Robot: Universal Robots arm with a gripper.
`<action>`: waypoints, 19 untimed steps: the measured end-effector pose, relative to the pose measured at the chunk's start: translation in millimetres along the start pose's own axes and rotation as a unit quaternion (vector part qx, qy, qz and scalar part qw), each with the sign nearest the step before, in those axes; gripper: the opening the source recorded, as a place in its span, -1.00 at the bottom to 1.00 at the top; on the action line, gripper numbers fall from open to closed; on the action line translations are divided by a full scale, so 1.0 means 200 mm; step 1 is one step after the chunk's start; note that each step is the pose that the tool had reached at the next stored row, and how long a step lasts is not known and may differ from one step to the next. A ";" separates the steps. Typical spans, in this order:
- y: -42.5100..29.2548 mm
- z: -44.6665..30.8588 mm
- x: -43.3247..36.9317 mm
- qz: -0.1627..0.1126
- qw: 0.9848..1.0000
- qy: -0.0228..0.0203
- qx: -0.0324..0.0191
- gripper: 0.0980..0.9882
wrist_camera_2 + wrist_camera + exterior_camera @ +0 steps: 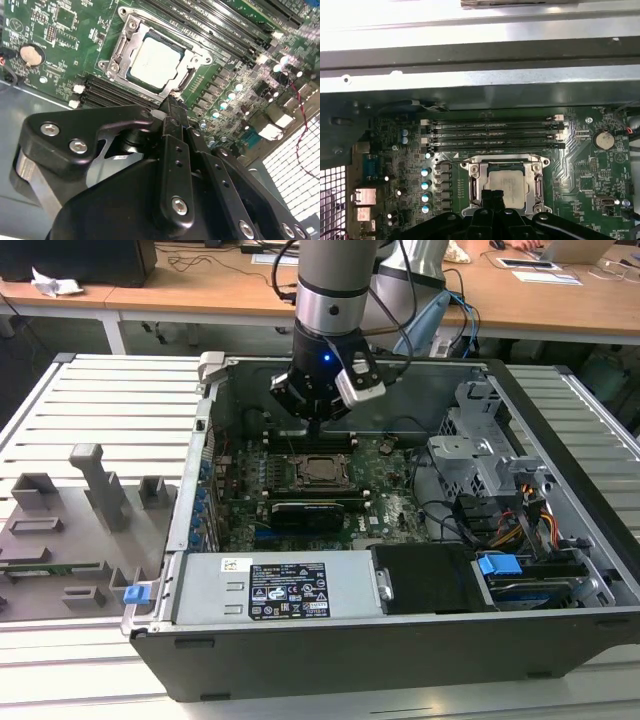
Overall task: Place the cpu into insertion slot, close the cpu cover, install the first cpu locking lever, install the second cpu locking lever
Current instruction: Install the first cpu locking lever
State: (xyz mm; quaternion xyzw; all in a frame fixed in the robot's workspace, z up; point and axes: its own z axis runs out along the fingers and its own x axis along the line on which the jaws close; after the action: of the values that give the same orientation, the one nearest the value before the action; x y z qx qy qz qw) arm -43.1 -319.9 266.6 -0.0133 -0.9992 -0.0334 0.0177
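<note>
Gripper (171,104), fingers (173,120) pinched together on nothing, hangs above the board (55,30); the cpu (152,60) sits flat in the insertion slot (129,22), cpu cover (116,52) down round it, by my read roughly straight below the tips, square so no long axis.

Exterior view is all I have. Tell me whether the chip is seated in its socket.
Observer: Seated. In both wrist views the chip lies flat and square in it, pale metal top up.
Operator: Report the cover.
Observer: The cover frame lies flat around the chip, whose top shows through its window.
Operator: Give me the jaws.
Observer: On the gripper the jaws are together with nothing between them, tip well above the cover frame's edge.
</note>
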 end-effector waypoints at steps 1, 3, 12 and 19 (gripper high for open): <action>0.000 0.000 0.003 -0.007 1.000 0.000 0.000 -0.98; -0.001 0.001 0.016 -0.010 1.000 -0.001 0.000 -0.98; -0.004 0.007 0.115 -0.012 1.000 -0.007 0.000 -0.98; -0.006 0.015 0.195 -0.012 1.000 -0.011 -0.001 -0.98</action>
State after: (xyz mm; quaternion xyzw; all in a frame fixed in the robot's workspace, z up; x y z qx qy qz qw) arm -82.3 -320.0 265.0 -0.0016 -0.9994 -0.0348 0.0062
